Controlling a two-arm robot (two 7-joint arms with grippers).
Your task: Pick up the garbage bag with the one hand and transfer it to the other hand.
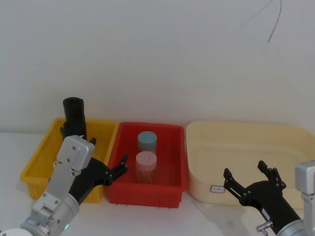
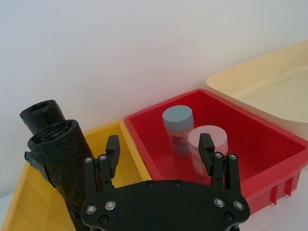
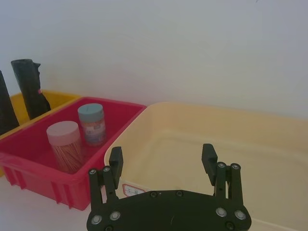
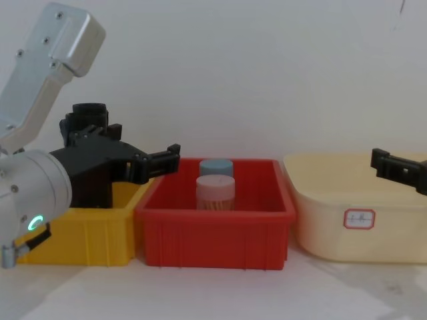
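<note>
**A:** So where are we at? The garbage bag [image 1: 74, 113] is standing upright at the back of the yellow bin [image 1: 34, 164], poking up past the rim with nothing gripping it. There's a second black roll [image 2: 60, 159] just beside it in the same bin, so we'll have to be picky.

**B:** Yep, we'd call this the reach, no grasp yet. Our left gripper [image 2: 160, 144] hangs over the yellow bin's right side, near where it meets the red bin [image 1: 147, 194]. Its jaws are spread wide and holding nothing. The bag sits off to one side of them, not between them.

**A:** And our right gripper [image 3: 162, 154]?

**B:** It's by the near wall of the cream bin [image 1: 236, 127], well apart from the bag. Its jaws are wide open too, and empty. Looks parked for the handover.

**A:** Next move?

**B:** We reckon we bring the left jaws back and to the left until they straddle the bag, close, then lift it straight up clear of the bin. We should leave part of the roll free so the right side has something to take. We also need to mind the other roll and the pink-lidded jar [image 1: 146, 167] close by.
</note>
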